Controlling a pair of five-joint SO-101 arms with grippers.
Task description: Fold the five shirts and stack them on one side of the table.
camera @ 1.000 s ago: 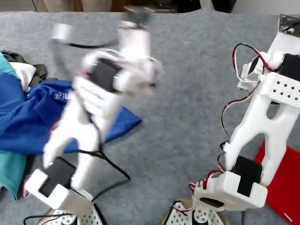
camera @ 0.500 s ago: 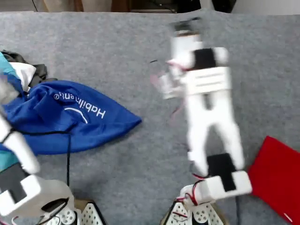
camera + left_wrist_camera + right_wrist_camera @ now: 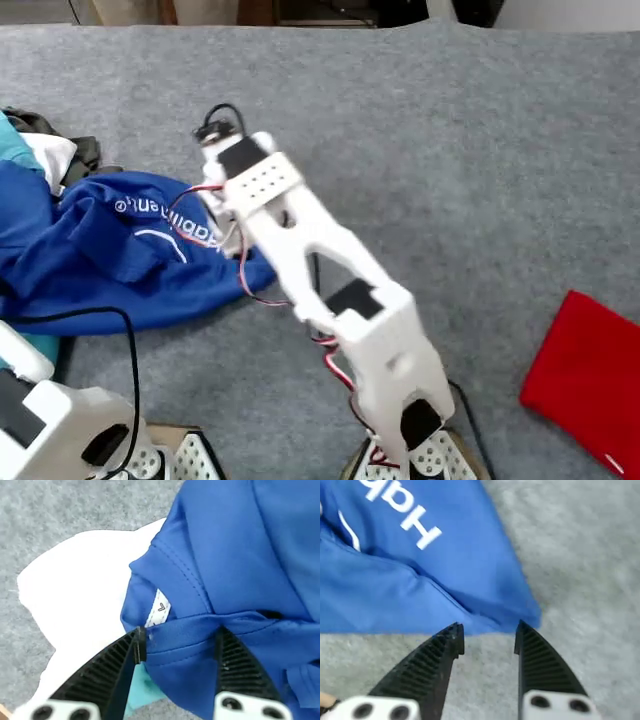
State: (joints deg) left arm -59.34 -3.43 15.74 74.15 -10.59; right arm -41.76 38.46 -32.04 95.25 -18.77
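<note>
Blue shirt (image 3: 120,260) was lying crumpled around 9 o'clock on the grey table (image 3: 450,150), on top of the unsorted pile. Right gripper (image 3: 487,630) was spread partly open right at the shirt's corner, holding nothing. Left gripper (image 3: 179,639) was open too, straddling the collar fold above a white shirt (image 3: 85,580). Folded red shirt (image 3: 590,375) sat at 4 o'clock

The printed shirt (image 3: 100,260) lies on the counter (image 3: 450,150). More shirts (image 3: 55,150) are bunched behind and under its left side. The folded shirt (image 3: 590,375) sits well to its right. The right pincer (image 3: 487,635) hangs over its right corner.
</note>
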